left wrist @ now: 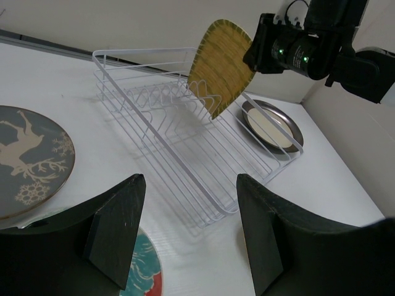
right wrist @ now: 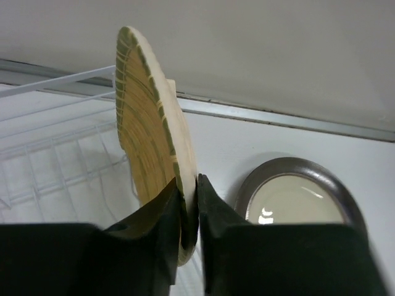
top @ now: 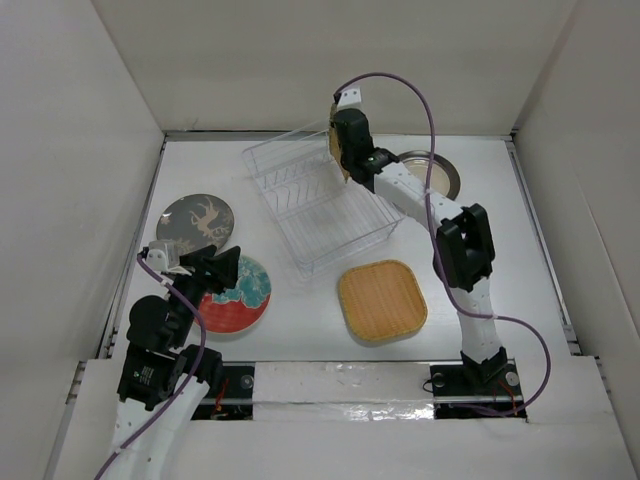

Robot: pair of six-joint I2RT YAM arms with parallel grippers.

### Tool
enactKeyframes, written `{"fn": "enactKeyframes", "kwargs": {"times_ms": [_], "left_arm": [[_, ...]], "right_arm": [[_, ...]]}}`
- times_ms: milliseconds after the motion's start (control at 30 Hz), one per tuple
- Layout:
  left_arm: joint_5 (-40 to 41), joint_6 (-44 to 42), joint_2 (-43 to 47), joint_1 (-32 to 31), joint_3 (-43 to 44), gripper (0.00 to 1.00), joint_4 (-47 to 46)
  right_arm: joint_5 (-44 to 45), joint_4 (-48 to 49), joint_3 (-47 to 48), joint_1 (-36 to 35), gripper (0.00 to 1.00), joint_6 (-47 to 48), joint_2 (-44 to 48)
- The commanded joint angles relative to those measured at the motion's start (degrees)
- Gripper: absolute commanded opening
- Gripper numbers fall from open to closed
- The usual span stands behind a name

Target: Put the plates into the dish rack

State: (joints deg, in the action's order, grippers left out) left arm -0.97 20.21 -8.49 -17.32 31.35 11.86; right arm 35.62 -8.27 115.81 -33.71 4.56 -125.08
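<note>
Plates are lying flat around the dish rack [top: 320, 205] on the white table [top: 500, 300], and one is hanging in the air. The right claw [right wrist: 188, 185] is pinching the rim of a rounded square tan woven plate [right wrist: 148, 142], its fingers [right wrist: 166, 209] pressing on both faces. It is holding that plate on edge and tilted above the far end of the white rack. Whether the plate's lower edge is touching the tines is not clear.

A dark-rimmed plate with a cream centre [top: 440, 172] is sitting just beside the rack's far right corner. A rounded square tan plate [top: 382, 300] is resting near the rack's near end, apart from it. On the left, a grey plate with a pale deer [top: 195, 222] is lying farther back, and a red-and-teal plate [top: 238, 295] is lying nearer the arms.

The left claw [left wrist: 190, 185] is hovering over the left edge of the red-and-teal plate, with its jaws spread wide and gripping nothing.
</note>
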Motion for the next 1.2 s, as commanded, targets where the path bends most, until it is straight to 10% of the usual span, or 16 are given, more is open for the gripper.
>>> {"fn": "enactKeyframes", "kwargs": {"times_ms": [0, 100, 567, 600, 700, 833, 900, 933, 1033, 1167], "left_arm": [[0.4, 0.0, -0.7, -0.4, 0.6, 0.58, -2.2], [0.4, -0.1, -0.6, -0.4, 0.7, 0.58, -2.1], [0.4, -0.1, 0.1, -0.4, 0.6, 0.58, -2.2], [0.4, -0.1, 0.1, -0.4, 0.6, 0.58, -2.2], [0.3, -0.1, 0.2, -0.4, 0.6, 0.56, -2.2], [0.0, -0.1, 0.3, -0.4, 0.6, 0.5, -2.3], [-0.1, 0.0, 0.3, -0.4, 0.6, 0.47, -2.4], [-0.2, 0.0, 0.3, -0.4, 0.6, 0.43, -2.5], [-0.1, -0.1, 0.4, -0.4, 0.6, 0.41, -2.3], [0.2, 0.1, 0.7, -0.4, 0.6, 0.41, -2.3]], "right_arm": [[0.2, 2.2, -5.9, 0.1, 0.31, -3.9, 2.8], [-2.0, 3.3, -8.7, 0.1, 0.52, -7.7, 7.2], [-20.0, 8.6, -27.9, 9.7, 0.71, -22.0, 29.6], [-21.0, 11.8, -35.5, 10.9, 0.67, -23.4, 31.9], [-21.5, 19.7, -45.7, 17.3, 0.0, -29.4, 38.6], [-19.8, 22.2, -57.9, 25.2, 0.0, -35.7, 40.4], [-20.4, 22.7, -60.1, 28.0, 0.17, -37.6, 39.7], [-22.4, 24.1, -61.7, 30.8, 0.46, -39.3, 38.4], [-27.7, 25.7, -62.3, 35.3, 0.69, -43.6, 35.0], [-34.7, 29.8, -62.7, 38.2, 0.71, -49.2, 26.8]]}}
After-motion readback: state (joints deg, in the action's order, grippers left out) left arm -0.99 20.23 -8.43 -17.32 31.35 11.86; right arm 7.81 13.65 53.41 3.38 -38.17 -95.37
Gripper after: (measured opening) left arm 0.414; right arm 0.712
